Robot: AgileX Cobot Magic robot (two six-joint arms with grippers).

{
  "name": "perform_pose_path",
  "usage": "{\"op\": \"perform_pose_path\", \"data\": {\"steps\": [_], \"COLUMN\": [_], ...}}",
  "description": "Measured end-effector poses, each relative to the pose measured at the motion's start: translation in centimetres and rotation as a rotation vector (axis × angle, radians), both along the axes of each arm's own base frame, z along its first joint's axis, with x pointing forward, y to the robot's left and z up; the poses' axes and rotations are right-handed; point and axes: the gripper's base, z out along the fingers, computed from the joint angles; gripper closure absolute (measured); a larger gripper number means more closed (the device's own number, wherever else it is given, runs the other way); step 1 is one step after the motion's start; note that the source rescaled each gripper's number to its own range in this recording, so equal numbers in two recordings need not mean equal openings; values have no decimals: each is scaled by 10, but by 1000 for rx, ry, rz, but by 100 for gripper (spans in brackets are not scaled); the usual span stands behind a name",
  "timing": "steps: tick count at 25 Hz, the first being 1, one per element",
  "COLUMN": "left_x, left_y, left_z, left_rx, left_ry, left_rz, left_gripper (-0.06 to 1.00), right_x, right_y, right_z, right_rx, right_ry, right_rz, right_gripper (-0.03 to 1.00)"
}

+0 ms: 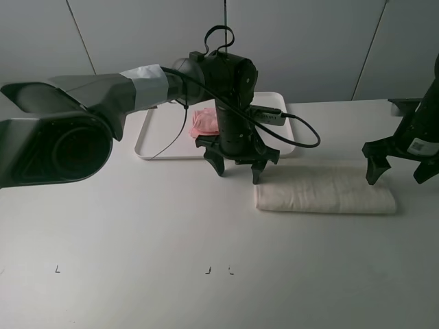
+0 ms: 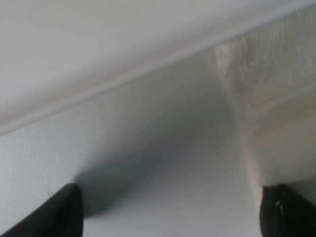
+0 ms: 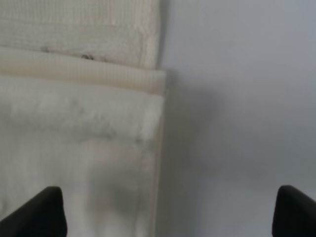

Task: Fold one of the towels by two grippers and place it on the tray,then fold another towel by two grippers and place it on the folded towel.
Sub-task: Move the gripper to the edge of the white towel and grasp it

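A cream towel (image 1: pixel 324 197) lies folded into a long strip on the white table, right of centre. A pink towel (image 1: pixel 204 121) lies on the white tray (image 1: pixel 152 140) at the back, partly hidden by the left arm. My left gripper (image 1: pixel 237 166) is open and empty just above the strip's left end, which shows in the left wrist view (image 2: pixel 266 98) beside the tray's edge (image 2: pixel 123 79). My right gripper (image 1: pixel 396 173) is open and empty over the strip's right end, seen in the right wrist view (image 3: pixel 79 128).
The large grey left arm body (image 1: pixel 62 137) fills the left side of the exterior view. Small black marks (image 1: pixel 208 271) lie on the table near the front edge. A grey panelled wall stands behind the table.
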Motion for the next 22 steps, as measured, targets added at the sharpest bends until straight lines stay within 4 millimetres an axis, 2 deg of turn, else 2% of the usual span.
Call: {"op": "perform_pose_path", "data": {"steps": [4, 10, 17, 19, 22], "left_x": [0, 0, 0, 0, 0], "left_y": [0, 0, 0, 0, 0], "left_z": [0, 0, 0, 0, 0], "left_rx": [0, 0, 0, 0, -1], "left_ry": [0, 0, 0, 0, 1], "left_rz": [0, 0, 0, 0, 0], "left_gripper": [2, 2, 2, 2, 2], "right_x": [0, 1, 1, 1, 3], "right_y": [1, 6, 6, 7, 8], "right_z": [-6, -19, -29, -30, -32], "right_rx": [13, 67, 77, 83, 93], "right_ry": [17, 51, 69, 70, 70], "right_rz": [-9, -25, -25, -31, -42], "right_gripper": [9, 18, 22, 27, 41]}}
